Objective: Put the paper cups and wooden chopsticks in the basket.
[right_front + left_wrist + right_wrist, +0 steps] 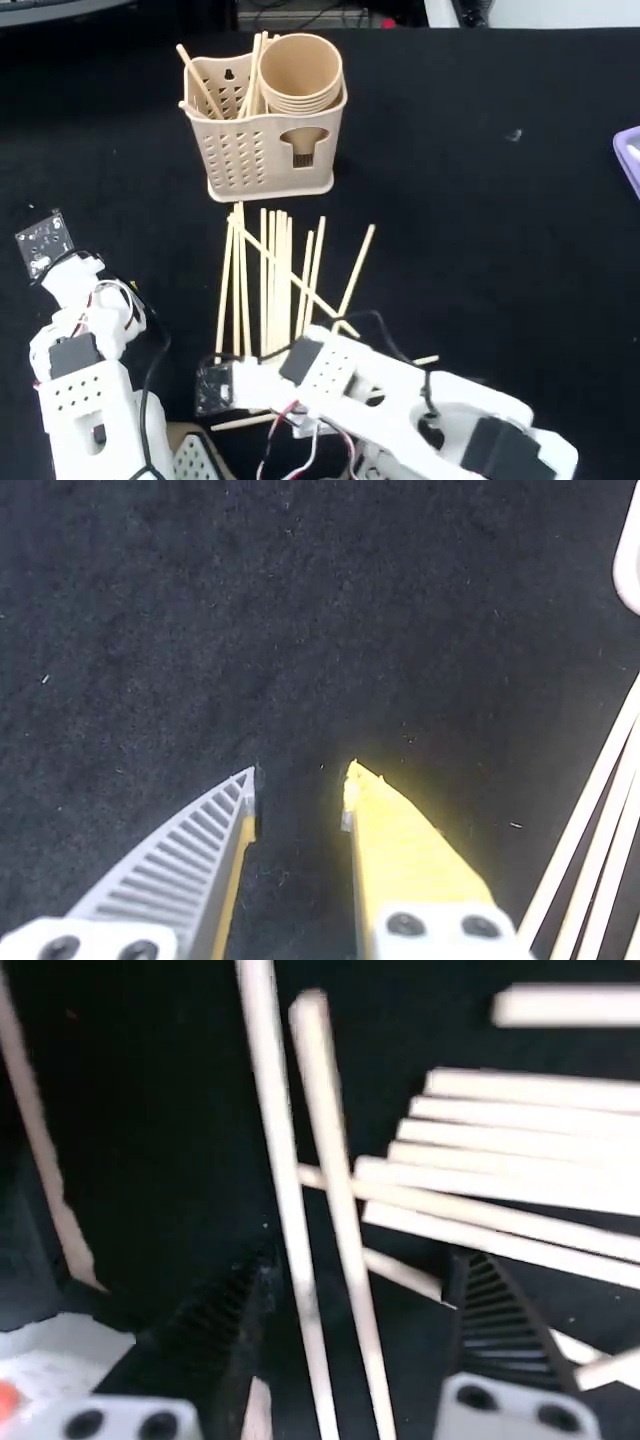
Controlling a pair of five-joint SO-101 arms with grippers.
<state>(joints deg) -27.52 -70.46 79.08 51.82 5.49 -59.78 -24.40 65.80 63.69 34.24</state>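
Right claw (365, 1265) spread astride chopsticks (268, 290) lying lengthwise toward basket (250, 160); left claw (300, 773) spread.

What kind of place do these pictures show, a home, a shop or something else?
Most likely a robotics lab or hobby bench: a white left arm and right arm stand at a black-covered table, with a basket and loose chopsticks laid out like test props.

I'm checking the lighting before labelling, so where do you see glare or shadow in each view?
High view: even light, no glare on the basket or the black cloth. Left wrist view: the left hand casts a darker shadow on the cloth past its tips. Right wrist view: the chopsticks shine pale, the right hand looks dark.
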